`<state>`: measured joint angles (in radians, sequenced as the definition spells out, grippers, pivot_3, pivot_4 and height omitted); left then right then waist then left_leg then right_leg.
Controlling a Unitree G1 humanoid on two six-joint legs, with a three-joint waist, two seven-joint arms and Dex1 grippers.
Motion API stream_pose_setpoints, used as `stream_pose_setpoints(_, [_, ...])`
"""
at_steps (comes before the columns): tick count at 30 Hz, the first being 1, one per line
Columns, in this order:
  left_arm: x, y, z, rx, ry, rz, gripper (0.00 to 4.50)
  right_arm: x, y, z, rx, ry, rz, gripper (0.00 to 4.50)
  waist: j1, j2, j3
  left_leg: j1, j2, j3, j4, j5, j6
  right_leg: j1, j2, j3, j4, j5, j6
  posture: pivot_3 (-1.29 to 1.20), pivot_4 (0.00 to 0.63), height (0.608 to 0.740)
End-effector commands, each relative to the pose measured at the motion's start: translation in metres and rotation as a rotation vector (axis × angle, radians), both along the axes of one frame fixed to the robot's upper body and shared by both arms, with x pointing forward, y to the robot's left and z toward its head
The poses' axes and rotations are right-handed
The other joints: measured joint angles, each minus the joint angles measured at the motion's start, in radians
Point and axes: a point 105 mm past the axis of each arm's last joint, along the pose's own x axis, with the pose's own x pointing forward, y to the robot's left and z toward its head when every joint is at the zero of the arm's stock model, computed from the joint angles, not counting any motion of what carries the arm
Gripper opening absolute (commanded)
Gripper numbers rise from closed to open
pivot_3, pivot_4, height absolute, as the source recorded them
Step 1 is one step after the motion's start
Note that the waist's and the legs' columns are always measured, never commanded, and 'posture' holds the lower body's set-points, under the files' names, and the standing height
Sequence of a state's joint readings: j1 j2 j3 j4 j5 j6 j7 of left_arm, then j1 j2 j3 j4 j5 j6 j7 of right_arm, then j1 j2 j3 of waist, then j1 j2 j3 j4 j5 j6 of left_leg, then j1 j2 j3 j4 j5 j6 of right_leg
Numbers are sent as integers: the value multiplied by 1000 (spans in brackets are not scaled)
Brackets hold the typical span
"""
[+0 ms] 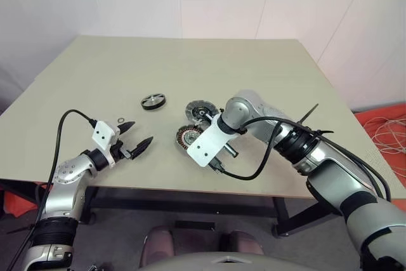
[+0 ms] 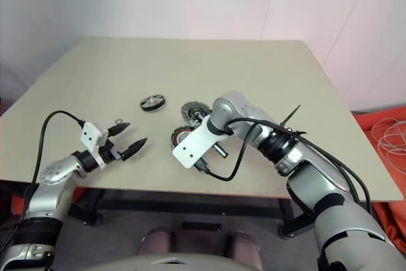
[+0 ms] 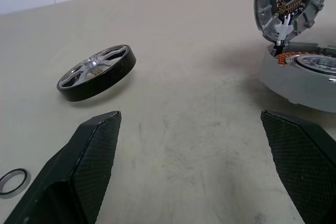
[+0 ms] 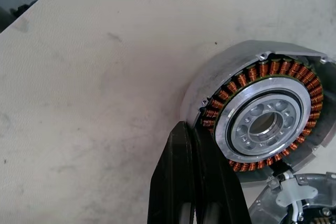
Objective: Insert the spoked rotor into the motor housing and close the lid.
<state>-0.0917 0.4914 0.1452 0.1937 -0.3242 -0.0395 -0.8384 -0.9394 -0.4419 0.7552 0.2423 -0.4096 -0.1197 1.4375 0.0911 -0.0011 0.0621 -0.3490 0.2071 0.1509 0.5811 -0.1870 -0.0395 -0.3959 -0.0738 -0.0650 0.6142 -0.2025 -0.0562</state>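
Note:
The spoked rotor (image 1: pixel 153 101) lies flat on the table, a black-rimmed wheel with silvery spokes, also seen in the left wrist view (image 3: pixel 97 72). The motor housing (image 4: pixel 262 124) sits near the front edge with its copper windings showing. The lid (image 3: pixel 291 1) stands tilted up at the housing's far side, dark face towards the housing. My right gripper (image 4: pixel 188 129) is shut, pointing down, its tips at the housing's rim with nothing seen between them. My left gripper (image 1: pixel 138 134) is open and level, left of the housing (image 1: pixel 188 136) and nearer than the rotor.
A small thin washer ring (image 1: pixel 120 120) lies on the table (image 1: pixel 266 74) just beyond my left gripper's far finger. A white camera mount (image 1: pixel 206 144) on my right wrist covers part of the housing from above. The table's front edge runs close below both grippers.

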Motion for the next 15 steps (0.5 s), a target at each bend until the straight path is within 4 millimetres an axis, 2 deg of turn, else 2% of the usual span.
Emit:
stream_pose_setpoints(1, [1, -2, 10, 12, -31, -17, 4500, 5, 6, 17, 59, -28, -11, 602, 0, 0, 0, 0, 0, 0, 0, 0, 0, 0, 0, 0, 0, 0, 0, 0, 0, 740])
stream_pose_setpoints(7, [1, 0, 11, 21, -31, -12, 4500, 2, 8, 20, 78, -12, -6, 2677, 1, 0, 0, 0, 0, 0, 0, 0, 0, 0, 0, 0, 1, 0, 0, 0, 0, 740])
stream_pose_setpoints(12, [4, 2, 14, -7, -20, 23, 4500, -6, 10, 44, 149, 32, -13, 4407, 1, 0, 0, 1, 0, 0, 1, 0, 0, 0, 0, 0, 2, 0, 0, 0, 0, 740])
stream_pose_setpoints(15, [7, 4, 20, -32, -21, 49, 4500, -14, 7, 62, 232, 115, -46, 4480, 2, 0, 0, 1, 0, 0, 1, 0, 0, 0, 0, 0, 2, 0, 0, 0, 0, 740])
